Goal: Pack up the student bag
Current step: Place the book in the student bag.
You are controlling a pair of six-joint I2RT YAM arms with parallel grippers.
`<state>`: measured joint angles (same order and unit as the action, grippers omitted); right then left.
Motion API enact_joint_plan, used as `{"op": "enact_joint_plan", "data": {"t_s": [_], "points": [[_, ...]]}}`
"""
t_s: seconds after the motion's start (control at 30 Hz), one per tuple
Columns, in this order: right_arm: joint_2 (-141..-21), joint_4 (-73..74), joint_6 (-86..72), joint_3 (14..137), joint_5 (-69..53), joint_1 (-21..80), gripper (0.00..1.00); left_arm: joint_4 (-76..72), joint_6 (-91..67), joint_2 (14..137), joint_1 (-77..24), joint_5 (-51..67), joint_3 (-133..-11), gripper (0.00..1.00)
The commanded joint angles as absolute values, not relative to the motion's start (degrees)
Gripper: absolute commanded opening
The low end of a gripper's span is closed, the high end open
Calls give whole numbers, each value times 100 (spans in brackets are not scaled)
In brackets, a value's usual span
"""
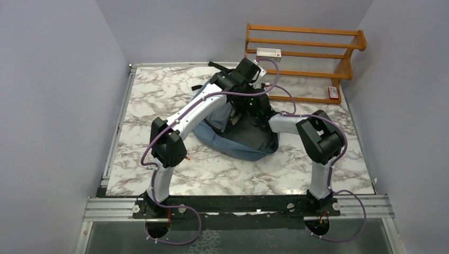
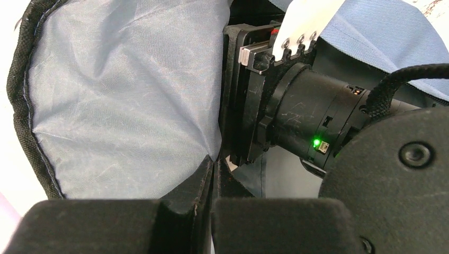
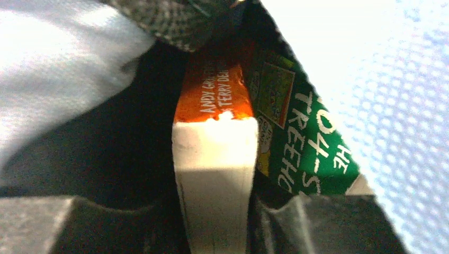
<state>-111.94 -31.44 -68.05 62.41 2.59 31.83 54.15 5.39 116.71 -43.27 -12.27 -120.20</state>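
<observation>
Broadly, a marble-patterned table (image 1: 159, 95) is filling the workspace. The student bag (image 1: 249, 148) is lying near its middle, a little toward the far side, with its dusty-blue fabric slumping and its dark inside showing. A wooden rack (image 1: 312, 39) is standing against the far wall at the table's far right corner, apart from the bag.

Both arms are reaching over the bag. The left arm (image 1: 196, 114) is stretching diagonally from the near left. The right arm (image 1: 320, 140) is folding at its elbow and bending in from the right, so the two wrists are meeting above the bag's opening.

The left gripper (image 2: 212, 203) is pressing its fingers together and pinching the bag's plain grey-blue fabric. Pale grey-blue lining (image 2: 122, 95) is spreading out to the left in its wrist view. The right arm's black wrist, with a green light (image 2: 316, 142) glowing on it, is sitting just beside that fabric.

The right gripper (image 3: 214, 211) is working down inside the bag, its fingers clamping either side of an orange book (image 3: 212, 100). That book is standing on edge, its white page block facing the camera. A green book (image 3: 302, 143) is leaning against it on the right, next to the bag's blue wall.

On the rack, a white box (image 1: 269, 53) is lying on an upper rail. A small red item (image 1: 333, 92), too small to identify, is resting at the lower right end.
</observation>
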Motion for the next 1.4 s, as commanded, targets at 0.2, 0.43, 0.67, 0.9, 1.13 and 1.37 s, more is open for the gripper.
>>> {"op": "enact_joint_plan", "data": {"t_s": [0.2,0.43,0.67,0.9,1.13,1.37], "points": [[-10926,-2747,-6289,6128,811,3191,60,5317,498,11668,-4403,-1413,-12068,0],[-10445,-2228,-5994,5847,987,3192,72,5314,501,11751,-4395,-1511,-12024,0],[-9882,-1558,-5770,5467,1279,3191,76,5307,502,11825,-4369,-1614,-11993,0],[-8855,-1406,-5334,4605,1158,3192,76,5220,446,11874,-4272,-1498,-11916,0],[-7265,-1851,-4434,3320,487,3191,76,4985,205,11784,-4004,-608,-11688,2],[-5700,-1108,-3574,2948,970,3190,76,4566,-102,11300,-3814,-80,-11135,42]]}}
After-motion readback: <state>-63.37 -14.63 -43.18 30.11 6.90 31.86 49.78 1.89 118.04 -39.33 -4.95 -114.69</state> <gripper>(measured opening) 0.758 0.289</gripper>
